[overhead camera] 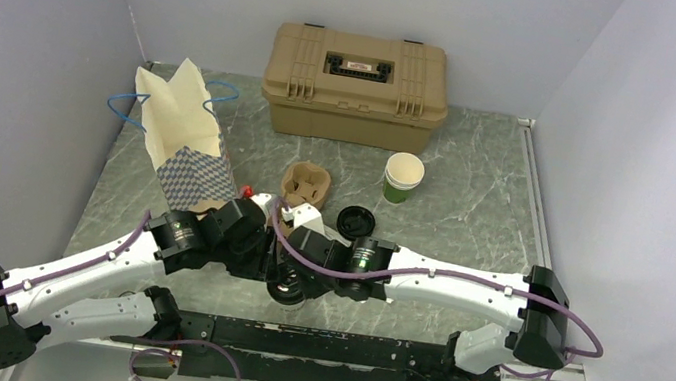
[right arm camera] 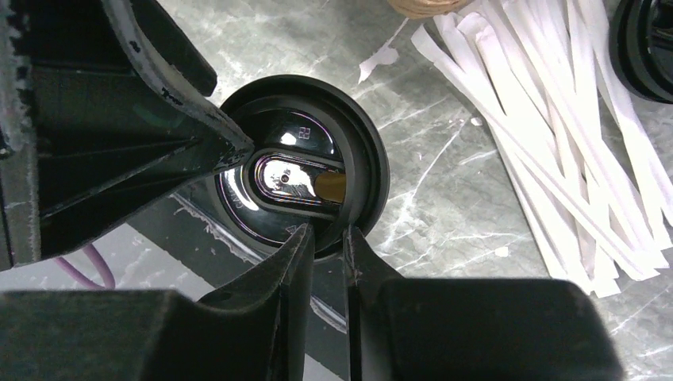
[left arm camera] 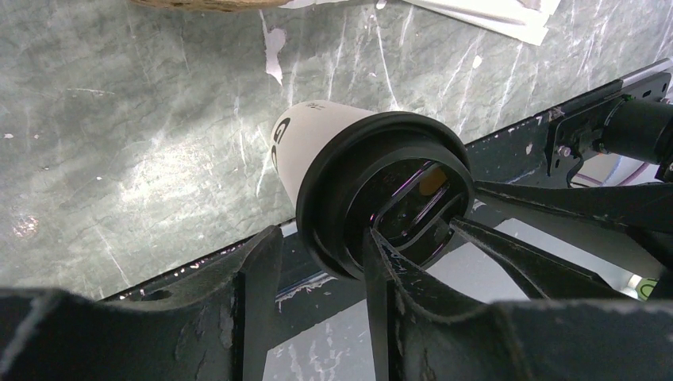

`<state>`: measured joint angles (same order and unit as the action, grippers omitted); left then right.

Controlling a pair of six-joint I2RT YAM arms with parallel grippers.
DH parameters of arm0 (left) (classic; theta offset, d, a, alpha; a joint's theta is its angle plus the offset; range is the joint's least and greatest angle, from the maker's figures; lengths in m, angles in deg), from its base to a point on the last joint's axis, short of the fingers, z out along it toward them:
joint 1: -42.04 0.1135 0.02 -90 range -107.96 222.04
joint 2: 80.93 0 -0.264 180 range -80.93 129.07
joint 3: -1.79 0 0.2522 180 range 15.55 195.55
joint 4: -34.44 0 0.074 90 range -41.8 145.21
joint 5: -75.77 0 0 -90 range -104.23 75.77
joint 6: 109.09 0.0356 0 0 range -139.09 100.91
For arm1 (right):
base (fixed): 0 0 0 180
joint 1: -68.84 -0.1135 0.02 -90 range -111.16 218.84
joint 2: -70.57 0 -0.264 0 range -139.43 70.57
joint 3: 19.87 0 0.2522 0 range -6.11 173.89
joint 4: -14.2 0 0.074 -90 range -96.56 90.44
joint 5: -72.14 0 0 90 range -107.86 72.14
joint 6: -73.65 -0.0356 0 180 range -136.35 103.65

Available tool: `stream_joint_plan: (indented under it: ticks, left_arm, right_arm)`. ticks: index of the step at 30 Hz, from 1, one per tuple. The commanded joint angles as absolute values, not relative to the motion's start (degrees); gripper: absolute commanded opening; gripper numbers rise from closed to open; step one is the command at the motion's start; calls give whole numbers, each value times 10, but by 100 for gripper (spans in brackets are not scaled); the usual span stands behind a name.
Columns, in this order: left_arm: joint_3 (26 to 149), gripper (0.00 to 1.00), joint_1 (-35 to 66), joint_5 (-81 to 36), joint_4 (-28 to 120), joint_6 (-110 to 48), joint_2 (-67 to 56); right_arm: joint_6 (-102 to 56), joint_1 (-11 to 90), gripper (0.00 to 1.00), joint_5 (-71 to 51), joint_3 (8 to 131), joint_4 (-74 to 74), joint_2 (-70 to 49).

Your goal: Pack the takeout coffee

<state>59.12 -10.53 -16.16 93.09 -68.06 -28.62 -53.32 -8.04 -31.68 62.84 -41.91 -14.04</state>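
Takeout coffee [left arm camera: 317, 147] sits at the near edge of the green marbled table [overhead camera: 471, 221], plain pale walls [overhead camera: 25, 23] around. Both arms fold low inward and meet over it. Left gripper [left arm camera: 321, 246] has fingers apart straddling the lid rim; right gripper [right arm camera: 327, 238] is nipped on the rim's other side.

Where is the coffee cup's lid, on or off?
On. The black lid sits over the top of the coffee cup, its rim wrapped around the cup's mouth.

2 white-shelled arms [overhead camera: 89, 275] with black joints [overhead camera: 174, 233], looping purple cables [overhead camera: 322, 267], scuffed black pincer fingers [left arm camera: 258, 317]
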Motion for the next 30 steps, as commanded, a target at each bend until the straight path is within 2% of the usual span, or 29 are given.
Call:
stream_joint_plan:
  ticks: [1, 5, 11, 30]
  left_arm:
    - [585, 48, -105, -164, 916, -678, -282]
    - [586, 47, -105, -164, 916, -678, -280]
    - [584, 48, -105, -162, 915, -679, -281]
    - [575, 46, -105, -167, 910, -683, -285]
  right_arm:
    - [-531, -91, 20, -322, 612, -468, -186]
    - [-527, -101, 17, -314, 610, -475, -198]
    - [-524, -109, 0, -299, 605, -478, -205]
    - [-495, -131, 0, -241, 571, -489, -246]
